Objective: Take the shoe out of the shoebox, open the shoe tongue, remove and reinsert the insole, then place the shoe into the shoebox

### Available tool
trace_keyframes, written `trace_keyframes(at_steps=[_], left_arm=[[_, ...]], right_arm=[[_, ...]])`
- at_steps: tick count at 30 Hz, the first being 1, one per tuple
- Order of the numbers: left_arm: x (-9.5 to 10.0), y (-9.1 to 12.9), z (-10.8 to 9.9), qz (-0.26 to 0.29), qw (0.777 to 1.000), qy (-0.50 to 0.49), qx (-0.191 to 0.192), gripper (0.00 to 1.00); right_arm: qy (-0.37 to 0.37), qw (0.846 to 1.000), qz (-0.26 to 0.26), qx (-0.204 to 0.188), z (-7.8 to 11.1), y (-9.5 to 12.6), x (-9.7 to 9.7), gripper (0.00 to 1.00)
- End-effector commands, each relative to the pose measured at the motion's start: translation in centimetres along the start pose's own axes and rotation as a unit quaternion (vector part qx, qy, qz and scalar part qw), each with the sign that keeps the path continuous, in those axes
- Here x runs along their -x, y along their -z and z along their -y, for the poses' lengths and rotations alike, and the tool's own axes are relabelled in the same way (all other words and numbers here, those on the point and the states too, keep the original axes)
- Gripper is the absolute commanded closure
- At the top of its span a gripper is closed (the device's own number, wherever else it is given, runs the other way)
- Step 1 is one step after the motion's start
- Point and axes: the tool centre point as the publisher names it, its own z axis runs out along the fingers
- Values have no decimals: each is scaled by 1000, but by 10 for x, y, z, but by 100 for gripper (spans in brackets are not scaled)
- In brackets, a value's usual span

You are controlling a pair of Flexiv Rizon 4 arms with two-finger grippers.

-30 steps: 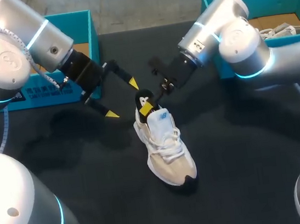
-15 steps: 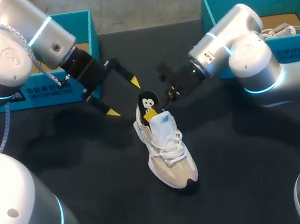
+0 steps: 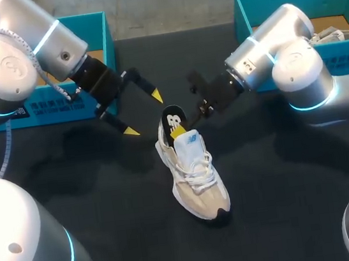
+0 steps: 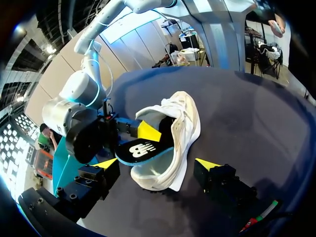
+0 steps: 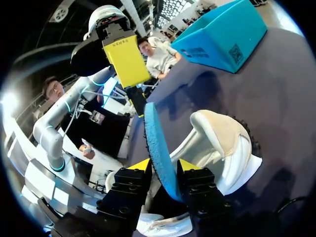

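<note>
Right wrist view: right gripper point(image 5: 165, 167) clamped on the insole point(image 5: 156, 140), one yellow tip on each face. The insole stands on edge with its blue rim showing, its lower end down in the heel opening of the shoe point(image 5: 222, 140).

Head view: insole point(image 3: 171, 117) has a black top with a white mark and tilts up out of the shoe's heel. Right arm comes in from behind and to one side of the heel.

Left gripper point(image 3: 143, 114): fingers spread wide, grasping nothing. It hangs beside the shoe's heel on the side opposite the right arm, apart from the shoe. In the left wrist view the heel lies ahead of the open tips.

Shoe point(image 3: 194, 173): cream and white sneaker with white laces, a pale blue patch on the raised tongue and a black toe tip. It stands upright on its sole on the dark table point(image 3: 287, 206), outside any box.

Count:
- One shoe on the table.
- One insole.
- Two teal shoeboxes, the left box point(image 3: 99, 34) and the right box point(image 3: 241, 13), both behind the shoe and well apart from it.
- A second pale shoe point(image 3: 326, 36) lies inside the right box.
</note>
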Motion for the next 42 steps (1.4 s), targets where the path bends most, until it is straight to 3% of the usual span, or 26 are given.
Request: trace_keyframes(at_steps=[1,6,10,11,29,30,31,35,42], left_arm=[[-1,1,2,1,1000,-1,2,0],[-1,3,1,-2,1000,-2,3,0],[-1,4,0,-1,1000,-3,3,0],[-1,4,0,-1,1000,-3,3,0],[-7,3,0,0,1000,-3,0,0],[-7,3,0,0,1000,-3,0,0],[-7,2,1,0,1000,-3,0,0],[-7,2,1,0,1000,-3,-1,0],[-3,5,0,-1,1000,-7,-1,0]], right_arm=[[-5,1000,2,5,6,1,-2,69],[-18,999,-5,28,8,-1,-3,72],[-23,999,-3,31,4,-3,-4,90],[-24,999,-3,31,2,-3,-5,100],[-1,999,-13,-45,-22,1,2,100],[-1,999,-14,-45,-22,1,2,96],[-2,999,-16,-44,-22,0,3,80],[-8,1000,-12,-22,-15,-1,1,70],[-21,1000,-5,23,-11,-6,-4,74]])
